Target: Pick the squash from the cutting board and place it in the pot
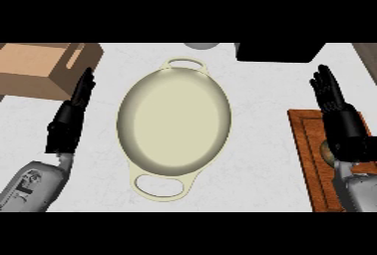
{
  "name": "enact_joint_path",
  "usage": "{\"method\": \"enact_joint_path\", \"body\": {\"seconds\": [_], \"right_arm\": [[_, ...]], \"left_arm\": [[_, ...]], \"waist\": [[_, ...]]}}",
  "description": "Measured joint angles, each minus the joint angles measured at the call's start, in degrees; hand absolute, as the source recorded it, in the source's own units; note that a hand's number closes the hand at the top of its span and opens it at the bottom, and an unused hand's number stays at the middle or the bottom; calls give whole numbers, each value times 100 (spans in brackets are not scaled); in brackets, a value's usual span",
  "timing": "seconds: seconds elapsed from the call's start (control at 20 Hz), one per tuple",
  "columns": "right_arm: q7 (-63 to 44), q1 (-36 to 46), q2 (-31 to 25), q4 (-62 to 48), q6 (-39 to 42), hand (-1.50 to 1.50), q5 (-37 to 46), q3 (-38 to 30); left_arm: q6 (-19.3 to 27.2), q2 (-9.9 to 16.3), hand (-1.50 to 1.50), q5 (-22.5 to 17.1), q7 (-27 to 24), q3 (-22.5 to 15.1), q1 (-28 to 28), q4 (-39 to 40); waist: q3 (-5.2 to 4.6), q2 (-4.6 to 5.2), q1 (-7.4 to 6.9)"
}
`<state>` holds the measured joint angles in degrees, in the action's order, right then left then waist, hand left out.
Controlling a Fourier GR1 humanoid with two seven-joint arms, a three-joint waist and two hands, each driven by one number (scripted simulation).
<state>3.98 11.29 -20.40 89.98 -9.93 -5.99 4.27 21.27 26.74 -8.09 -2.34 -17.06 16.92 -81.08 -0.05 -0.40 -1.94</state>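
Note:
A cream oval pot [174, 122] with two loop handles lies in the middle of the counter, with nothing inside it. A reddish-brown cutting board [310, 159] sits at the right edge. My right hand [341, 119] hovers over the board with straight fingers pointing away from me, and it hides most of what lies there. Only a small tan patch of the squash [327, 151] peeks out beside the right wrist. My left hand [70, 119] stands open at the left of the pot, fingers up, holding nothing.
A brown cardboard box [40, 67] stands at the back left, close to the left hand's fingertips. A black object [278, 52] sits at the back right, and a grey round thing [200, 45] shows at the back edge behind the pot.

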Motion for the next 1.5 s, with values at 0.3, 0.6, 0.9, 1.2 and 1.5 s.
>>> {"method": "enact_joint_path", "body": {"seconds": [0.3, 0.6, 0.9, 1.2, 1.5], "right_arm": [[867, 266, -862, -801, 1476, -150, -445, -409], [1124, 71, -1958, -2168, 1270, -150, 1083, -250], [2156, 373, -2560, -3162, 1600, -150, 1945, 55], [1589, 589, -3171, -2512, 2499, -150, 2036, -17], [364, 565, -3780, -1487, 3841, -150, 1496, -240]], "left_arm": [[-680, -391, 0, -778, 388, -204, -447, -352], [-1212, -769, 0, -1420, 755, -512, -743, -507], [-1512, -728, 0, -1744, 966, -442, -1040, -717], [-1497, -769, 0, -1751, 1259, -336, -1219, -989], [-1581, -756, 0, -1739, 1275, -217, -1385, -1084]], "waist": [[19, 84, 21], [12, 182, -68], [14, 95, 2], [3, 39, 153], [-5, 12, 237]]}}
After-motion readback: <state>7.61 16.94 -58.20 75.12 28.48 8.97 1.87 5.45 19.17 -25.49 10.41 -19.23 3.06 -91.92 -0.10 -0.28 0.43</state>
